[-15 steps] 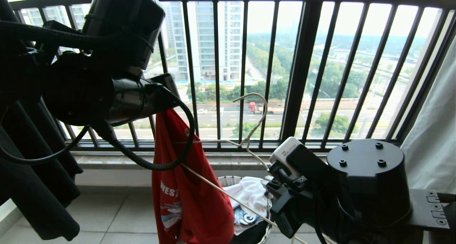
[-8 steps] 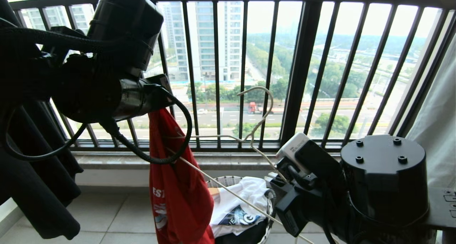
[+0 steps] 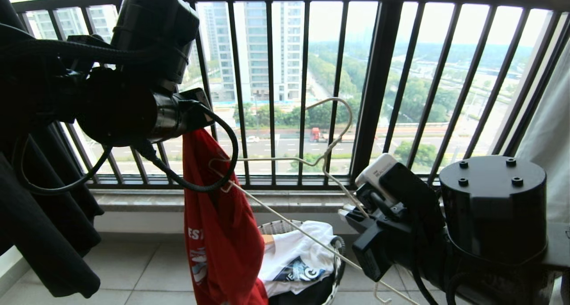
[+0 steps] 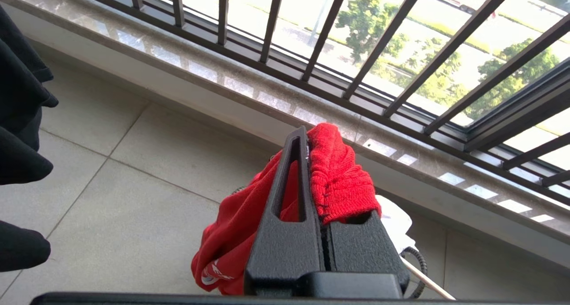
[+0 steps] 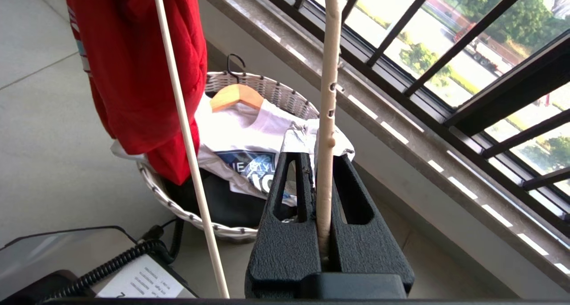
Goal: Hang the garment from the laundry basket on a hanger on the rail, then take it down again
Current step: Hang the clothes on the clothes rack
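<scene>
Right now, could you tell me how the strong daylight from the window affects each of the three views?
Head view: backlit, so both arms turn near-silhouette against the bright black barred window railing, though the red short-sleeved T-shirt stays readable. Left wrist view: the street outside is washed out. Right wrist view: evenly lit, sharp on the thin cream-white wire hanger.

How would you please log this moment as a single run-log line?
left hand: shut on red T-shirt | right hand: shut on wire hanger | shirt off hanger | basket below
</scene>
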### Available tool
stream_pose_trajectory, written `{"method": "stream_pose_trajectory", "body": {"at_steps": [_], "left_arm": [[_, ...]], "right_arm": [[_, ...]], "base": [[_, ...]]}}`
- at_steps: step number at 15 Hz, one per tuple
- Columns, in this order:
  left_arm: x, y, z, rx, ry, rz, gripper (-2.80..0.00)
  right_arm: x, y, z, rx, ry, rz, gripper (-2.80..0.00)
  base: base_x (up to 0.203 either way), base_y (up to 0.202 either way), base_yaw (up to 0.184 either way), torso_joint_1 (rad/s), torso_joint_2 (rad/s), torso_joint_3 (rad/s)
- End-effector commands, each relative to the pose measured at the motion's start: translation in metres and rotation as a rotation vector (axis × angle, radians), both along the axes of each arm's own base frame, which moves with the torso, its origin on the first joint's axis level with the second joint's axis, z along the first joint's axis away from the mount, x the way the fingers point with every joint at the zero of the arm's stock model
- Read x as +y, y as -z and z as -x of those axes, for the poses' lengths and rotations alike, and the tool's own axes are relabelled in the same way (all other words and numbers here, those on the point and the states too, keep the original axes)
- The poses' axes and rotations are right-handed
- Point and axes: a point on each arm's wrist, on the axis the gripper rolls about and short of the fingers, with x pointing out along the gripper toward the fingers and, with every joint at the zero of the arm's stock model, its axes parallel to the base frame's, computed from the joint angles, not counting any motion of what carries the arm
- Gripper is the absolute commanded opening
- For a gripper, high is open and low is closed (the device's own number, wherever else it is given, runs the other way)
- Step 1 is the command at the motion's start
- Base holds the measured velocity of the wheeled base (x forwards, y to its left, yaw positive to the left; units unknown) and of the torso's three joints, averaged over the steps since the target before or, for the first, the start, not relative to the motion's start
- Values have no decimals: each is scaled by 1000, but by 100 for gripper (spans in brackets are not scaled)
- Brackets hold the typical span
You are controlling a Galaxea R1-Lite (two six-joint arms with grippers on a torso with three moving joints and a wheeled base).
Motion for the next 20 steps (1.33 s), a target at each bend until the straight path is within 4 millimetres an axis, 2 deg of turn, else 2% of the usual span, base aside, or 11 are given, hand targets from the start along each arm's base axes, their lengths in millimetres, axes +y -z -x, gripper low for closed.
{"method": "stream_pose_trajectory", "body": {"at_steps": [1,6,9,10,13,15,16,18,20], "left_arm": [[1,0,-1,-1,-10,0,-280],[-2,-2,4,-6,13,11,-280],[-21,-4,23,-4,131,37,-280],[-29,-2,23,4,161,48,-280],[-55,25,-5,30,169,29,-280],[-62,26,-29,2,162,-10,-280],[-61,25,-36,-3,161,-36,-280],[-58,38,-45,33,142,-77,-280],[-52,37,-48,33,127,-91,-280]], "right_arm": [[-4,-2,-5,-12,24,3,-280],[-13,-6,-19,-26,80,5,-280],[-9,-4,-16,-22,57,7,-280],[-4,-2,-14,-15,40,11,-280],[-2,1,-14,-8,33,15,-280],[-3,0,-14,-9,36,14,-280],[-3,0,-14,-9,35,14,-280],[-6,1,-18,-7,50,14,-280],[-7,2,-19,-3,48,14,-280]], "base": [[0,0,0,0,0,0],[0,0,0,0,0,0],[0,0,0,0,0,0],[0,0,0,0,0,0],[0,0,0,0,0,0],[0,0,0,0,0,0],[0,0,0,0,0,0],[0,0,0,0,0,0],[0,0,0,0,0,0]]}}
